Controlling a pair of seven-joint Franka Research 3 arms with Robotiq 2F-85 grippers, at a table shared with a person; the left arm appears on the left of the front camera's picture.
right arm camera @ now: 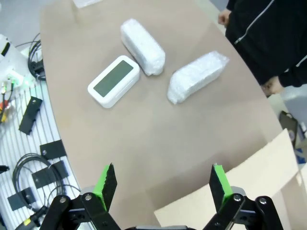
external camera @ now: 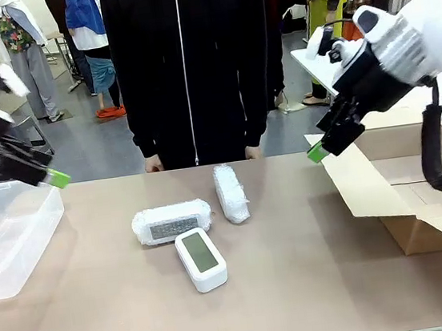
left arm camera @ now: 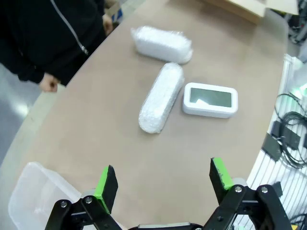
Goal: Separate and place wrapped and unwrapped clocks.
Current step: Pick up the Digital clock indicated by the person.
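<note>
A cardboard box [external camera: 417, 182] stands right of the white digital clock [external camera: 201, 258] and a clear plastic tub [external camera: 4, 240] left. The left gripper [left arm camera: 163, 176] and right gripper [right arm camera: 163, 178] hover released and empty, flanking the clock. One bubble-wrapped bundle [external camera: 171, 222] lies just behind the clock, with a second bundle [external camera: 231, 193] behind-right.

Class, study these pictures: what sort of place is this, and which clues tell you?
Probably a robotics lab or test workshop: the left gripper and right gripper hang open over a shared table, loose cables lie beside it, and a person stands opposite.
</note>
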